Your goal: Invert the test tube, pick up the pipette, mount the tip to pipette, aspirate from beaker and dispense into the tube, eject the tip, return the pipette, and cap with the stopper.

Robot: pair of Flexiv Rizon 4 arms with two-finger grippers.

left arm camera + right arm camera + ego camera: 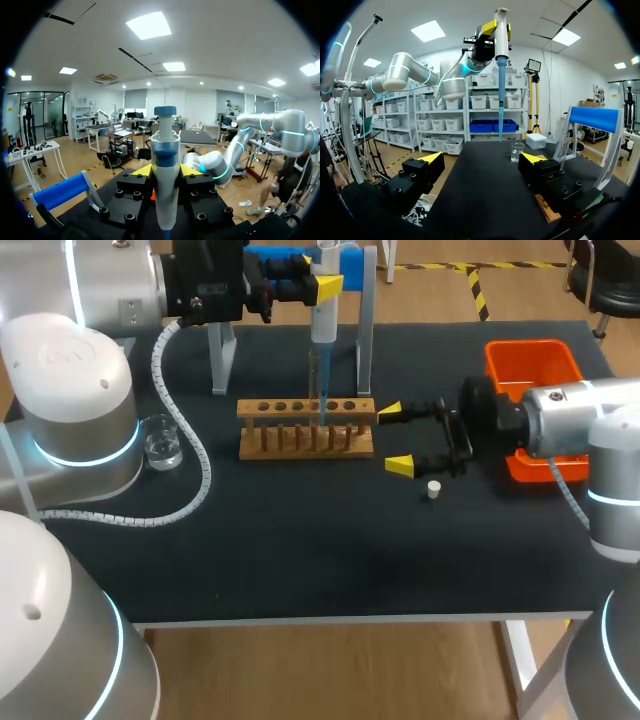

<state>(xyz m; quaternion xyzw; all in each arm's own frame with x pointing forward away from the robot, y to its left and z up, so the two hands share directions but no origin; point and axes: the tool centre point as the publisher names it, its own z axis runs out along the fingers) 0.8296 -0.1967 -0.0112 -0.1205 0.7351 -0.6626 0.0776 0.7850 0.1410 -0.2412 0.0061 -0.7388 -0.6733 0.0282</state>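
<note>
Pipette (323, 320) upright over the rack (305, 430), right tool (395, 438) wide open
Left tool (166, 171) is clamped on the pipette from both sides, its blue tip (322, 390) pointing straight down at the wooden rack on the table (300, 550); right tool sits just beside the rack's right end, fingers spread, holding nothing, with the white stopper (433, 489) lying near it and the beaker (162, 443) off to the rack's left

Pipette (323, 320) over tube rack (248, 408)
</note>
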